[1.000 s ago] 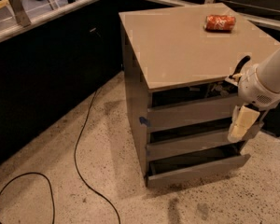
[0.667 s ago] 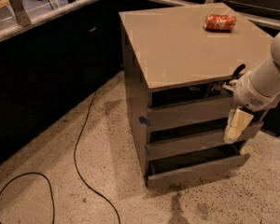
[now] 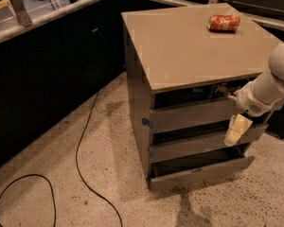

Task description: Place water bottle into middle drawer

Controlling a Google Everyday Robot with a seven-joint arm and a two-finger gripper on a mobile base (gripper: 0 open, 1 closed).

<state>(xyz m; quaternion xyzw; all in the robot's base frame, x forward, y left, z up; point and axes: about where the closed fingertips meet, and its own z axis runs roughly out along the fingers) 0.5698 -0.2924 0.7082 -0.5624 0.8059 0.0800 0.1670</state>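
Note:
The grey drawer cabinet (image 3: pixel 189 46) stands in the middle of the floor with three drawers. My gripper (image 3: pixel 237 129) hangs from the white arm (image 3: pixel 270 89) at the right, in front of the right end of the middle drawer (image 3: pixel 194 145), which stands a little ajar. No water bottle shows in this view; I cannot tell whether one is in the gripper. A red soda can (image 3: pixel 223 23) lies on its side at the back right of the cabinet top.
The bottom drawer (image 3: pixel 203 168) is pulled out a little; the top drawer (image 3: pixel 191 116) shows a dark gap above it. A black cable (image 3: pixel 80 150) runs across the speckled floor at the left. A dark counter wall (image 3: pixel 47 65) stands behind.
My gripper has moved slightly left and down along the front of the drawers. The can and the drawers have not moved.

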